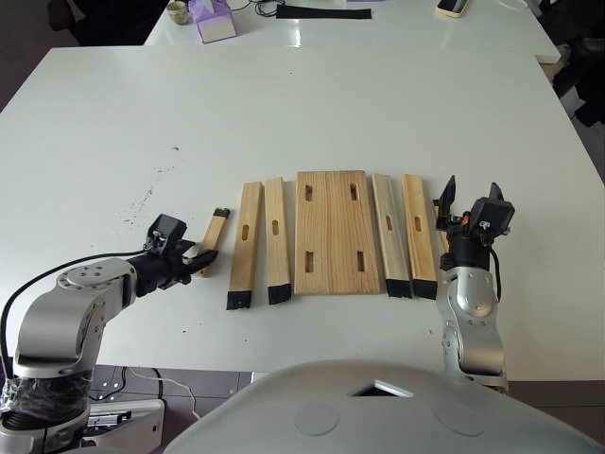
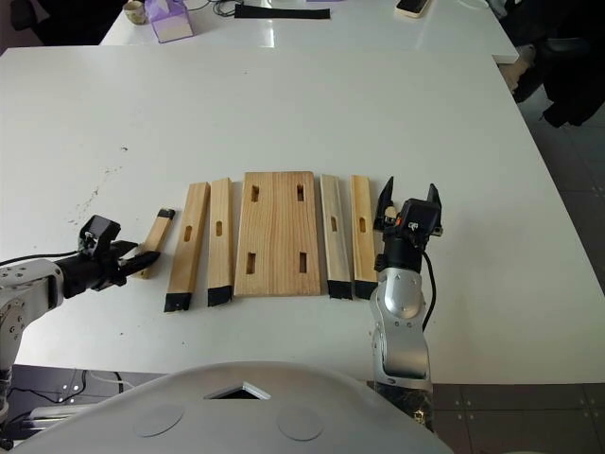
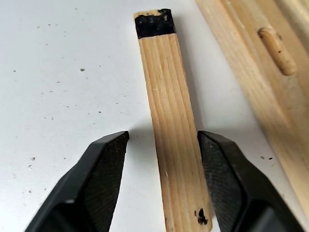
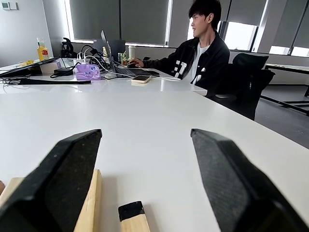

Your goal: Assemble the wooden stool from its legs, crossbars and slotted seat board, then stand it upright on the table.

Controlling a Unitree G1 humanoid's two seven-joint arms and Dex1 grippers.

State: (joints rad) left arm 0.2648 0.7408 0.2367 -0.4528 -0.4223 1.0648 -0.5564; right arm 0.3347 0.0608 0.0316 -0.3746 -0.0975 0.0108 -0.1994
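The slotted seat board lies flat at the table's middle. Two legs lie to its left and two more to its right, all with black ends. A short crossbar lies farther left. My left gripper is open and straddles that crossbar near its end, one finger on each side. My right gripper stands open, pointing up and away, just right of the rightmost leg. Another short piece with a black tip lies under it, partly hidden.
An oblong slot is cut in the leg beside the crossbar. Dark specks mark the table at the left. A second table behind holds a purple box, a cup and a black strip. Bare white tabletop stretches beyond the parts.
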